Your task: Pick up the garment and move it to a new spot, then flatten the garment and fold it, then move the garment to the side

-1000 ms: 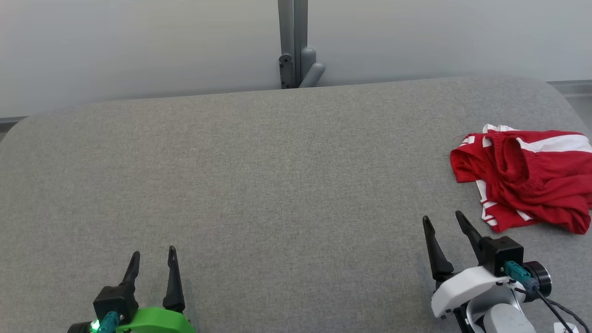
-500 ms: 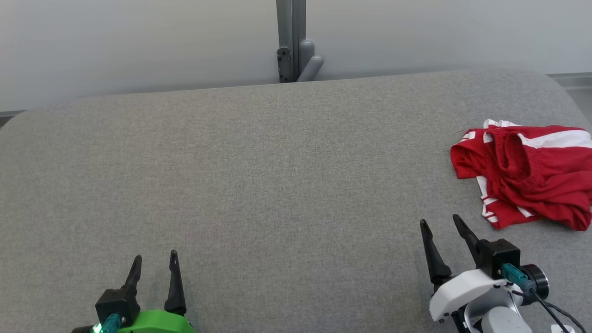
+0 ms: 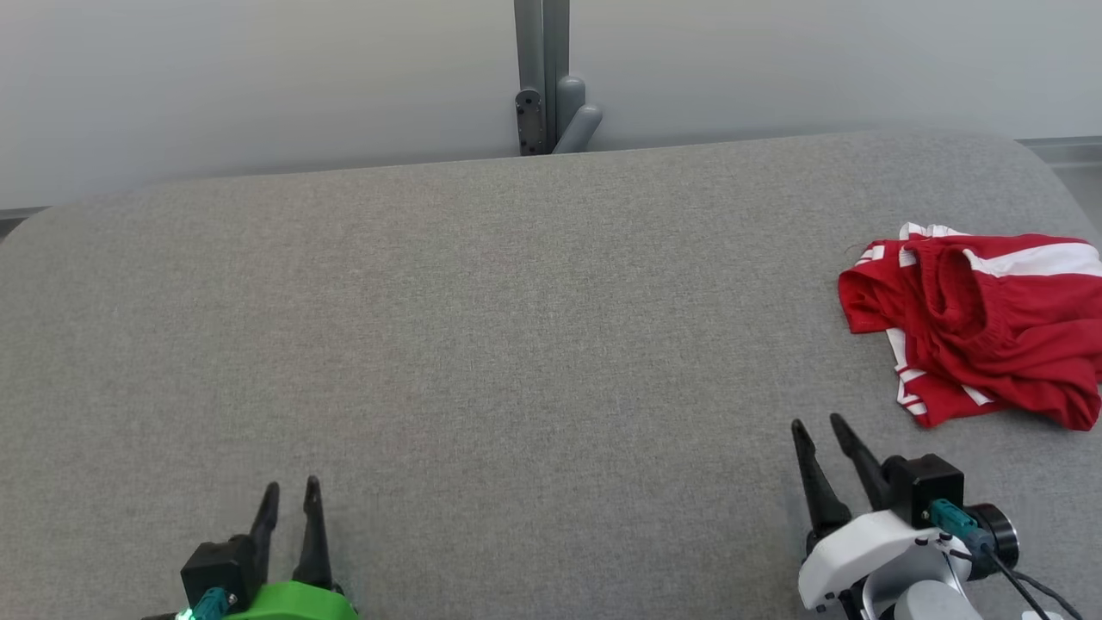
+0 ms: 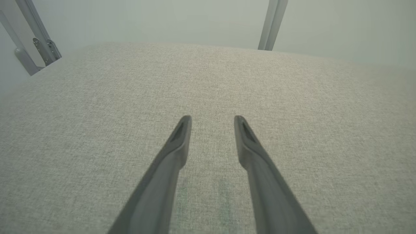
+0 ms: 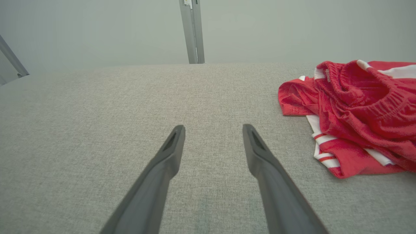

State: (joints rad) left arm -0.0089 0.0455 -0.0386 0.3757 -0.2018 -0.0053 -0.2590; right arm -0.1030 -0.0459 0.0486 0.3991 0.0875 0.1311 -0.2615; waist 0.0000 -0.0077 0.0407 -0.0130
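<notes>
The garment [image 3: 981, 327] is a crumpled red piece with white stripes, lying at the right edge of the grey fabric table [image 3: 516, 344]; in the right wrist view the garment [image 5: 354, 110] sits to the right of the fingers. My right gripper [image 3: 818, 424] stands open over the table's near right, short of the garment's near-left corner, with nothing between its fingers; the same right gripper [image 5: 214, 127] shows bare cloth between its tips. Near the table's front left my left gripper [image 3: 291, 486] is open and empty, and in its own view the left gripper [image 4: 213, 117] hovers over bare fabric.
A grey metal post with a bracket [image 3: 547, 86] rises behind the table's far edge against a pale wall. The table's corners are rounded. Another slanted metal strut [image 4: 35, 39] stands beyond the table in the left wrist view.
Both grippers' fingers have drawn somewhat closer together and both have slid slightly back toward the near edge. The head camera tilted a little between the oldest frame and now. The garment lies unchanged.
</notes>
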